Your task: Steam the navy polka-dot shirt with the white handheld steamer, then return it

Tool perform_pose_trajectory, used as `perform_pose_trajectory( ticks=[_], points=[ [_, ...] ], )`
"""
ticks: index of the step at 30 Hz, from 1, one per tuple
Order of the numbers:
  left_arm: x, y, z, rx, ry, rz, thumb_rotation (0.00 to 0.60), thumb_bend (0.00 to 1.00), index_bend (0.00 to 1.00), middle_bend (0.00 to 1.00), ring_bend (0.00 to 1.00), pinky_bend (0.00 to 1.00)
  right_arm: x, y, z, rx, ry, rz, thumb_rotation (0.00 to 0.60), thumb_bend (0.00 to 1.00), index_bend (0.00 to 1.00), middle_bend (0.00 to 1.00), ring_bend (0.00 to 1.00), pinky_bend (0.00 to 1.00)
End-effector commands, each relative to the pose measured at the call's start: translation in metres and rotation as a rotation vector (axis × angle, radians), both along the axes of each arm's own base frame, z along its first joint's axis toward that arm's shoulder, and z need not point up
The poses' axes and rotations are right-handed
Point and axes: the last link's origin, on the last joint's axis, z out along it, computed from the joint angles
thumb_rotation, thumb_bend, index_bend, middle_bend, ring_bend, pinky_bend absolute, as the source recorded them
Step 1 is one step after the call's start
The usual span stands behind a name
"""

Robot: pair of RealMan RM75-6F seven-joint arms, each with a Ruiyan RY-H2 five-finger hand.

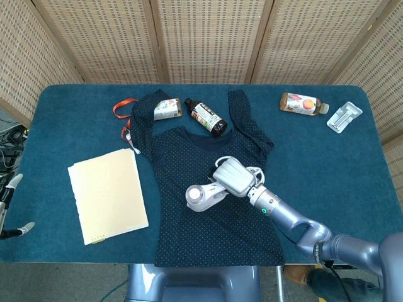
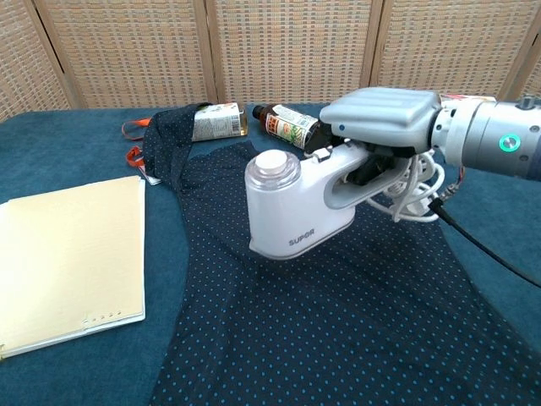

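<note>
Right hand (image 1: 234, 178) wrapped tight round white steamer (image 2: 296, 207) handle, steamer over navy shirt (image 1: 208, 214) middle; left hand open at far left.

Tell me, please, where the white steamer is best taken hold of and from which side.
Grip the steamer by its looped handle, coming from the rear, opposite its capped head. The loop leaves a gap for fingers to wrap. The right robot hand already holds it that way above the shirt.
</note>
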Motion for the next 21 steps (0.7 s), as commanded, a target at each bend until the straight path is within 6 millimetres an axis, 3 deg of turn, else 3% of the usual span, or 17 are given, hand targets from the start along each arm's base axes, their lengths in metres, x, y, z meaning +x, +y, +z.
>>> perform_pose_trajectory(
  ticks=[1,15,21],
  points=[
    [0.000,0.000,0.000,-0.002,0.002,0.001,0.600,0.00,0.00,0.00,0.00,0.00,-0.002,0.015,-0.019,0.109,-0.039,0.055,0.600,1.00,0.83,0.62,0.67,1.00],
    [0.000,0.002,-0.007,-0.019,0.019,0.006,0.600,0.00,0.00,0.00,0.00,0.00,-0.020,0.062,-0.048,0.296,-0.053,0.293,0.600,1.00,0.83,0.62,0.67,1.00],
    [-0.001,0.003,-0.007,-0.016,0.020,0.010,0.600,0.00,0.00,0.00,0.00,0.00,-0.023,0.071,-0.058,0.317,-0.034,0.352,0.600,1.00,0.83,0.62,0.67,1.00]
  ],
)
